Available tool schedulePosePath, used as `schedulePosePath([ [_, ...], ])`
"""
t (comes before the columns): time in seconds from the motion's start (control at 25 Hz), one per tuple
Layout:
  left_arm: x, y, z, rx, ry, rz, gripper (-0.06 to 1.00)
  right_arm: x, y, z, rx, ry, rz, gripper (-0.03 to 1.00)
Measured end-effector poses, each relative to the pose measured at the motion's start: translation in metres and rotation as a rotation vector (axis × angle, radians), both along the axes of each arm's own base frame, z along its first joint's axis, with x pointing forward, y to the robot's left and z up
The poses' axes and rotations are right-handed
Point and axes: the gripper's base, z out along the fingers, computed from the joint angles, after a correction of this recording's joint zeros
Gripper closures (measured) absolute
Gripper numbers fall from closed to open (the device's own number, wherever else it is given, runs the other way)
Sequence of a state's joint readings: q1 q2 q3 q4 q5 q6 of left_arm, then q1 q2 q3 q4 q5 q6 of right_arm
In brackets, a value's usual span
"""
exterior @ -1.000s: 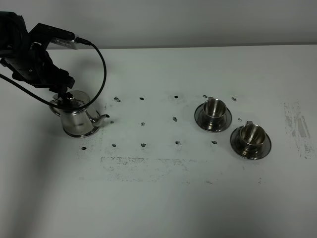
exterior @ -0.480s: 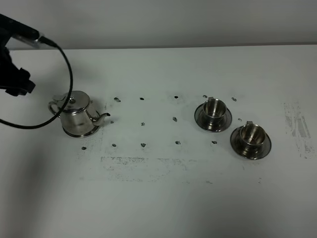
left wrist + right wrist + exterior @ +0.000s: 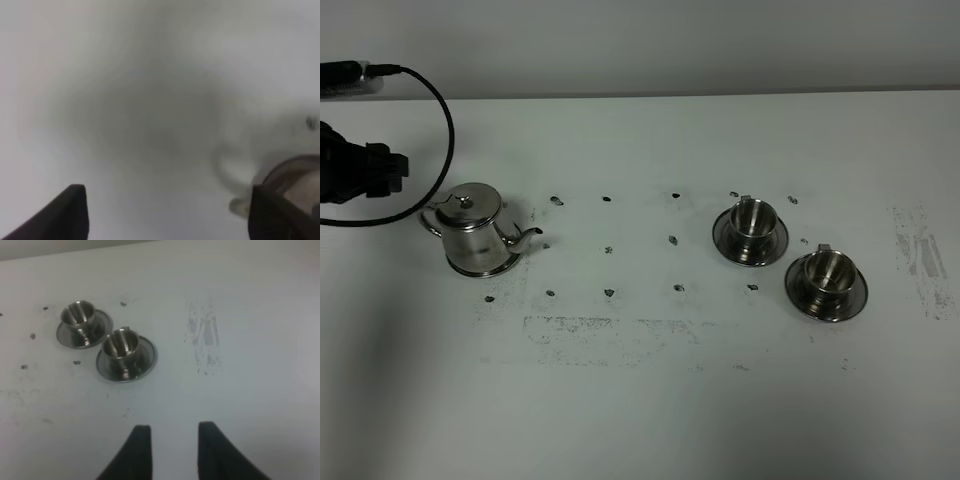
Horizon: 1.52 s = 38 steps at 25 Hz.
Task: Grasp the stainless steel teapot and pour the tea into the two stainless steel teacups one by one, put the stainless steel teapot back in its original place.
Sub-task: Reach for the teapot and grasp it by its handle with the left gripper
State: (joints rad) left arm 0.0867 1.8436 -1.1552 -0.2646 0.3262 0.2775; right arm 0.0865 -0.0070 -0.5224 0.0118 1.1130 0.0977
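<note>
In the high view, the squat shiny stainless steel teapot [image 3: 472,230] with knobbed lid and gooseneck spout stands upright on the left side of the white table [image 3: 640,400]. Its spout points toward the two small shiny steel teacups [image 3: 752,218] [image 3: 826,272], each on a round steel saucer [image 3: 722,240] and well apart from the pot. The black left arm [image 3: 355,175] is cut off by the picture's edge, near the teapot but clear of it. A second ago it sat over the lid and handle, and the pot has not shifted. Its jaws cannot be made out here.

Left wrist view, badly blurred: the left gripper [image 3: 170,215] is spread wide and holds nothing. The teapot is only a smear beside one finger.

Right wrist view: the right gripper [image 3: 173,432] shows a narrow gap with nothing in it, above bare table. Both teacups lie ahead of it.
</note>
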Motion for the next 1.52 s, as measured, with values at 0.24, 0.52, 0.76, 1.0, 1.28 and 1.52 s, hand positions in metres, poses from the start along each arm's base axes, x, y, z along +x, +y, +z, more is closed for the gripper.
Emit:
schedulePosePath([
  [0.24, 0.007, -0.001, -0.023, -0.066, 0.021, 0.072, 0.30, 0.000, 0.000, 0.000, 0.000, 0.000, 0.000, 0.75],
  [0.52, 0.008, -0.002, -0.030, -0.098, 0.032, 0.100, 0.30, 0.000, 0.000, 0.000, 0.000, 0.000, 0.000, 0.75],
  [0.76, 0.006, -0.005, -0.031, -0.136, 0.068, 0.109, 0.30, 0.000, 0.000, 0.000, 0.000, 0.000, 0.000, 0.75],
  [1.0, 0.002, -0.007, -0.033, -0.116, 0.108, 0.033, 0.30, 0.000, 0.000, 0.000, 0.000, 0.000, 0.000, 0.75],
  [1.28, -0.002, -0.008, -0.034, -0.064, 0.140, -0.091, 0.30, 0.000, 0.000, 0.000, 0.000, 0.000, 0.000, 0.75],
  [1.52, -0.006, -0.008, -0.036, -0.018, 0.180, -0.184, 0.30, 0.000, 0.000, 0.000, 0.000, 0.000, 0.000, 0.75],
])
